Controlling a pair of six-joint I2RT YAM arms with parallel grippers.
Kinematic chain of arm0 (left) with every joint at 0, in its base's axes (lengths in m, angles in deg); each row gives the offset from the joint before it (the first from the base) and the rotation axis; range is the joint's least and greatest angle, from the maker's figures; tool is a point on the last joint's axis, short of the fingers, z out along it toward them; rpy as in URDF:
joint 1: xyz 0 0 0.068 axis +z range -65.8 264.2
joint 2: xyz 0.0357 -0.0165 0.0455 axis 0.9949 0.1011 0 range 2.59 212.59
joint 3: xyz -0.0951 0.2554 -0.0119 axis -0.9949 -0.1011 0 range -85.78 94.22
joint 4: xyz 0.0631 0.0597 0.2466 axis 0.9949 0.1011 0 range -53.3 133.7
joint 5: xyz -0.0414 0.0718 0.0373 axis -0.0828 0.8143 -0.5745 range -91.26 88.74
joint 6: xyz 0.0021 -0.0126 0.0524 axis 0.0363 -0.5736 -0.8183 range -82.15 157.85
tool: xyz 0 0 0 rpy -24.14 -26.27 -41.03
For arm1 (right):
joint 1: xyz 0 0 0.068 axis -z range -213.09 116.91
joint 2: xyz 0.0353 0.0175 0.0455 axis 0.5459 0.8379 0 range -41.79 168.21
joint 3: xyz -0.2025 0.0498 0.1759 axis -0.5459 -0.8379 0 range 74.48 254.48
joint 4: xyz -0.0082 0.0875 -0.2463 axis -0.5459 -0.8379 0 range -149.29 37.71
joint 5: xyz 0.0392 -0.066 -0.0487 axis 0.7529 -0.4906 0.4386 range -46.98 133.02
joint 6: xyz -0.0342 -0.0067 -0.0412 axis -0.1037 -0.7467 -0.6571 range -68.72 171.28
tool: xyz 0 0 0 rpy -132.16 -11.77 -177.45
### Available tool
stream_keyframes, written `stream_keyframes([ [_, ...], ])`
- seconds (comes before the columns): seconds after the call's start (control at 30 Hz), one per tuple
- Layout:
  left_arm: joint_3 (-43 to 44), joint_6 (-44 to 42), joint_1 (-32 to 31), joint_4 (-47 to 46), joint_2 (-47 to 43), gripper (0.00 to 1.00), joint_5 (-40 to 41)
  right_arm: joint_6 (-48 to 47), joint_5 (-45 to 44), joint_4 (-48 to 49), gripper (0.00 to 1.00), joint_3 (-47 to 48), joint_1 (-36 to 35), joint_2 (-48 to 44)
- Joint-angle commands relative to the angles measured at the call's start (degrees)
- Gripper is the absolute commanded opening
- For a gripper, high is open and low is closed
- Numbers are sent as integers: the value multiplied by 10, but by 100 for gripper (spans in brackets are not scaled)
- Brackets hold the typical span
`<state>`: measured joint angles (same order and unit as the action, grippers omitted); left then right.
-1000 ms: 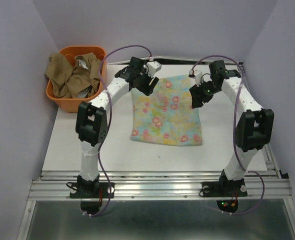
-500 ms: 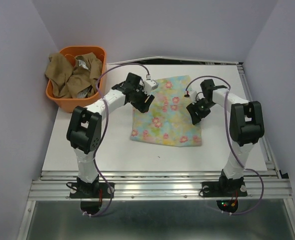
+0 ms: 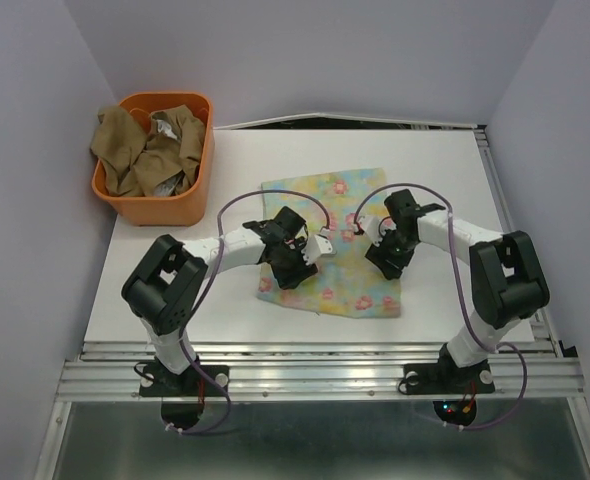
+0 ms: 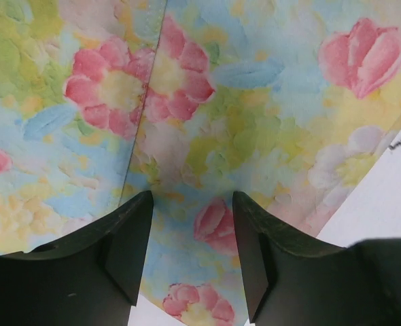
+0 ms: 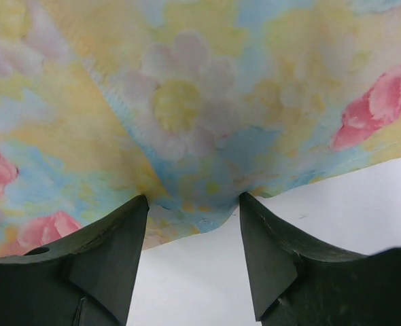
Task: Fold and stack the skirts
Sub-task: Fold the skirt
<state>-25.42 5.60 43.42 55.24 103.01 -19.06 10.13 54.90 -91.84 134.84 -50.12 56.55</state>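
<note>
A pastel floral skirt (image 3: 340, 195) lies flat in the middle of the white table. My left gripper (image 3: 291, 268) is low over its near-left part. In the left wrist view the left gripper (image 4: 192, 204) is open, with the floral cloth (image 4: 255, 102) and its edge between the fingers. My right gripper (image 3: 383, 258) is at the skirt's right side. Seen from the right wrist, the right gripper (image 5: 194, 200) is open, and its fingertips touch the hem of the floral cloth (image 5: 187, 102). A tan-brown skirt (image 3: 140, 155) is bunched in the basket.
An orange plastic basket (image 3: 200, 140) stands at the back left of the table (image 3: 445, 170). Purple walls close in on both sides and behind. The arms' cables loop above the skirt.
Both arms have swung from the skirt's far edge towards its near part and come down low over it. The left jaws have narrowed a little.
</note>
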Motion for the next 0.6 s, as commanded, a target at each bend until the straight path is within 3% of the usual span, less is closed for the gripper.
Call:
stream_keyframes([
  [0.0, -38, -11, 0, 53, -34, 60, -32, -30, 37, -101, 62, -59, -26, -47],
  [0.13, -10, -27, 4, 81, -57, 62, -25, -44, 103, -169, 64, -53, -54, -105],
  [0.23, 52, -40, 15, 120, -56, 65, -63, -47, 134, -229, 65, -5, -54, -118],
  [0.4, 201, -37, 35, 144, -40, 71, -103, -1, 108, -182, 66, 134, -10, -90],
  [0.43, 229, -37, 47, 155, -30, 72, -115, 3, 113, -179, 68, 200, 3, -75],
  [0.57, 422, -34, 122, 206, 75, 76, -169, 24, 137, -182, 75, 373, 64, 57],
])
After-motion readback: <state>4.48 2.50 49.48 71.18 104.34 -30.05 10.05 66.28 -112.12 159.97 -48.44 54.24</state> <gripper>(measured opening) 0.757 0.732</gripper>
